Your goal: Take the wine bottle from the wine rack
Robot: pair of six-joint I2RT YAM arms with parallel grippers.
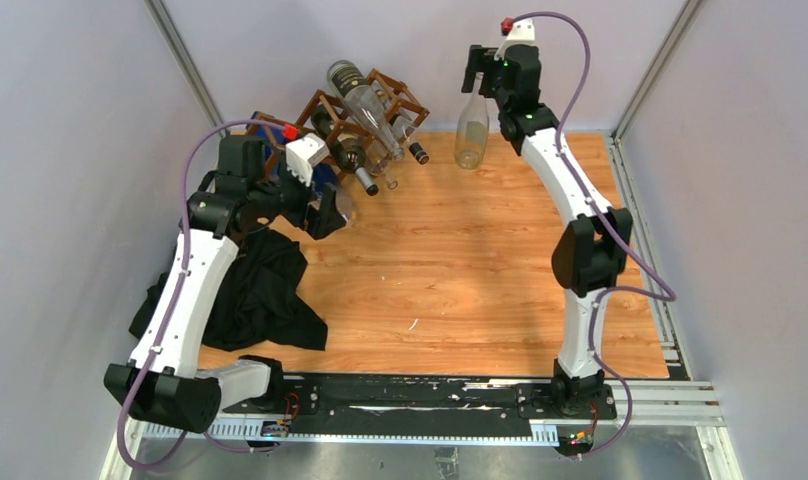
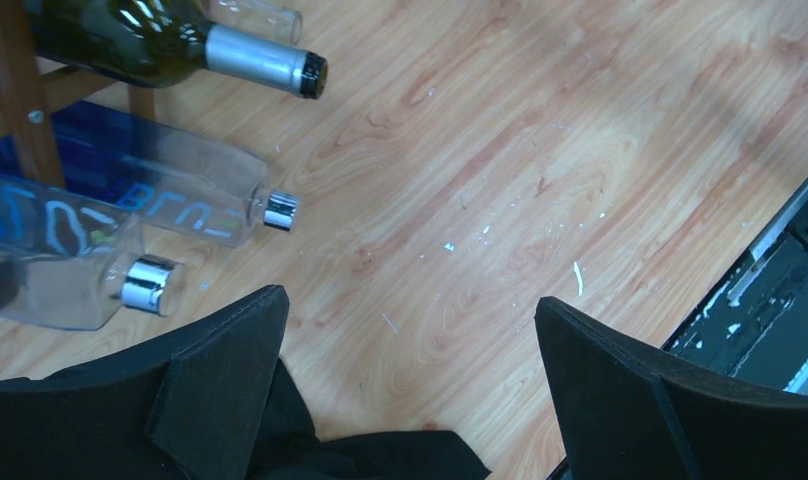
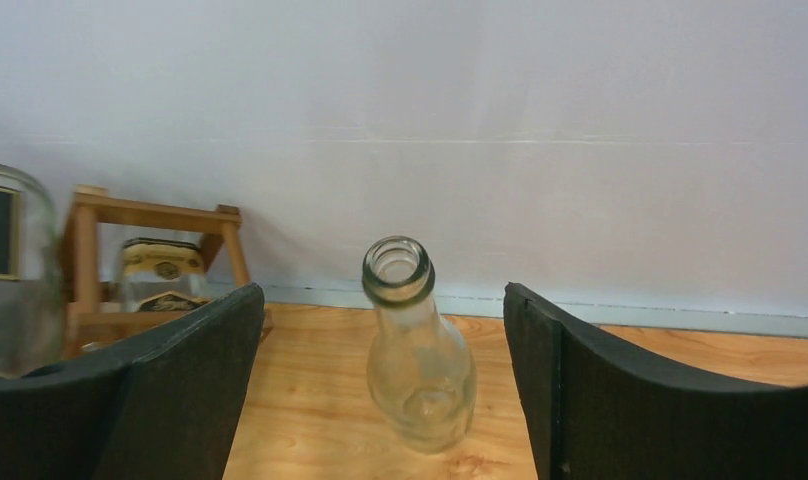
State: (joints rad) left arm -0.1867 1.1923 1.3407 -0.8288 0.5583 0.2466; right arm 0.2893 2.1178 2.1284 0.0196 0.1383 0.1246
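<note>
- Between the right gripper's [image 3: 382,295] wide-spread fingers, touching neither, a clear wine bottle [image 3: 418,370] stands upright on the table [image 1: 480,260], off the rack.
- Beside the wine rack [image 1: 325,105], which holds other bottles [image 1: 365,110], the left gripper [image 2: 410,300] gapes empty.

A lab test cell: plain walls [image 1: 70,120], aluminium framing [image 1: 185,62], wood-grain table [image 1: 480,260].

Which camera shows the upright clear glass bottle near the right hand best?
Right wrist: the upright clear glass bottle fills the centre, close up, its mouth open and uncapped. Top external shows it small, far back. Left wrist misses it.
</note>
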